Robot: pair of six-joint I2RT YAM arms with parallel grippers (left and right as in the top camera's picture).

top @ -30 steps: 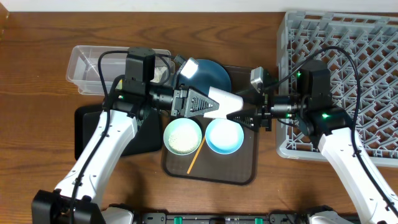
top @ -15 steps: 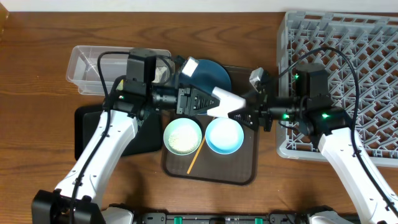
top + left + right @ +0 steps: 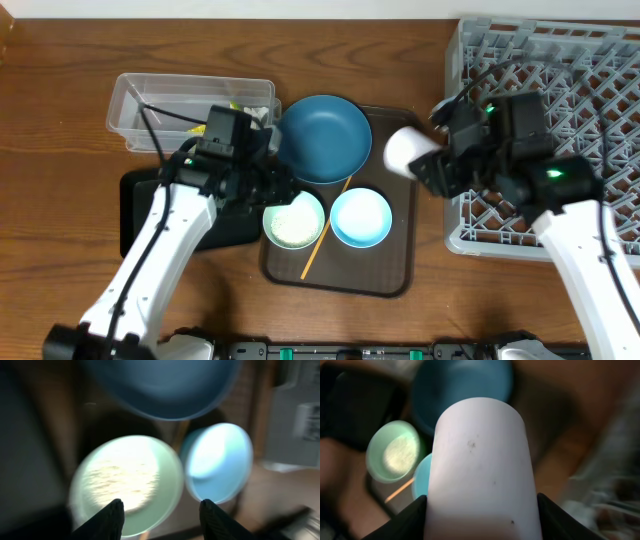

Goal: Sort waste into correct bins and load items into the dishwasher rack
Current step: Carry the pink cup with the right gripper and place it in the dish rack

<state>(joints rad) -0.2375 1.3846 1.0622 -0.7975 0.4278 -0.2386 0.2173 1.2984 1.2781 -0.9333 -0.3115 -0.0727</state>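
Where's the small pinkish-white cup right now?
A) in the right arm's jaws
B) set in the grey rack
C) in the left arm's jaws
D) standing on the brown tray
A: the right gripper has its jaws clamped on both sides of the pinkish-white cup, while the left gripper hangs open and empty over the mint bowl.

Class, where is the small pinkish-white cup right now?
In the overhead view, the cup is gripped in the right end effector, right of the dark blue plate and just left of the grey rack.
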